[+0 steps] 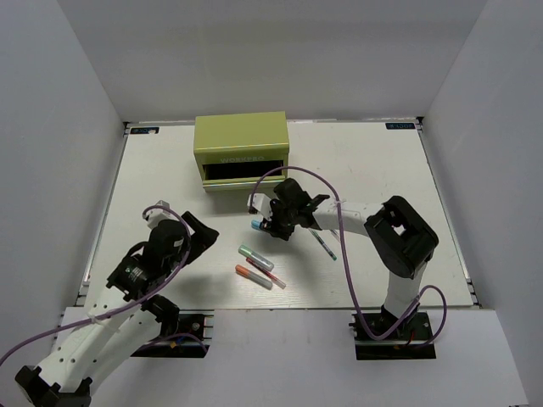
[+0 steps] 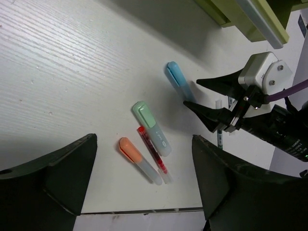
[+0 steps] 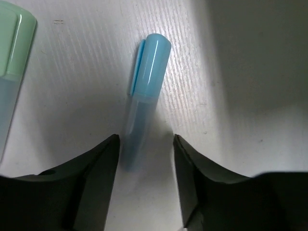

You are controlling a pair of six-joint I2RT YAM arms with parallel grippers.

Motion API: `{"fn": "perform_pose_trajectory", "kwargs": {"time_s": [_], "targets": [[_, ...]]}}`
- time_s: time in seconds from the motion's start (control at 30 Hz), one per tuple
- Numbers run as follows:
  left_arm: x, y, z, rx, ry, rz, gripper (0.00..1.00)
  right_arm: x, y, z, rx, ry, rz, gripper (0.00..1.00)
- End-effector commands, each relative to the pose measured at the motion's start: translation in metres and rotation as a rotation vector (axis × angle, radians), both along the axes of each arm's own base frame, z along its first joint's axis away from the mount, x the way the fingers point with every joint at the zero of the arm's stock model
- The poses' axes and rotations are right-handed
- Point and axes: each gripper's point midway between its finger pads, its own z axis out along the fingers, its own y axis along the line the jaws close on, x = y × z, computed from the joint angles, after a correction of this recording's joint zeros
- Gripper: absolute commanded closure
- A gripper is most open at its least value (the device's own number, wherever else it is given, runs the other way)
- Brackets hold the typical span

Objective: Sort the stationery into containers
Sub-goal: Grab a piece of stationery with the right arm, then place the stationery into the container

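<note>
Top view. White table (image 1: 170, 170) walled at left, right and back, with bare room along its left side and far right. Olive-green chest (image 1: 242, 140) at the far middle, its drawer (image 1: 246, 174) pulled out toward the arms; inside dark, contents not to be told. Right gripper (image 1: 270, 222) just in front of the drawer, low over the blue marker (image 1: 256, 225). Green marker (image 1: 254, 257), red pen (image 1: 270, 275) and orange marker (image 1: 253, 276) close together near the front edge. Thin dark pen (image 1: 323, 244) to their right, beneath the right arm. Left gripper (image 1: 202, 236) at the left, apart from all pens.

Left wrist view. Own jaws spread wide at the bottom corners, gripping nothing. Beyond them the green, red and orange trio, the red one packed between the other two. Blue marker farther off, the right gripper's tips at its barrel end. The olive-green chest and its drawer's pale lip in the top right corner.

Right wrist view. Seen only here: blue marker's clear barrel between the fingertips, jaws partly open and straddling it, not clamped. Contact on the left side impossible to tell. Green marker's cap at the left edge.
</note>
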Motion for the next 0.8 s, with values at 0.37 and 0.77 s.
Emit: {"fn": "perform_pose_trajectory", "kwargs": {"time_s": [0.37,0.77], "targets": [[-0.003,-0.030,-0.003,0.081,-0.074,-0.305,0.36,-0.029,0.004,0.010,0.032,0.087,0.129,0.81],[-0.007,-0.059,-0.001,0.004,-0.062,-0.432,0.50,-0.013,0.023,0.204,0.314,-0.305,0.288,0.88]]}}
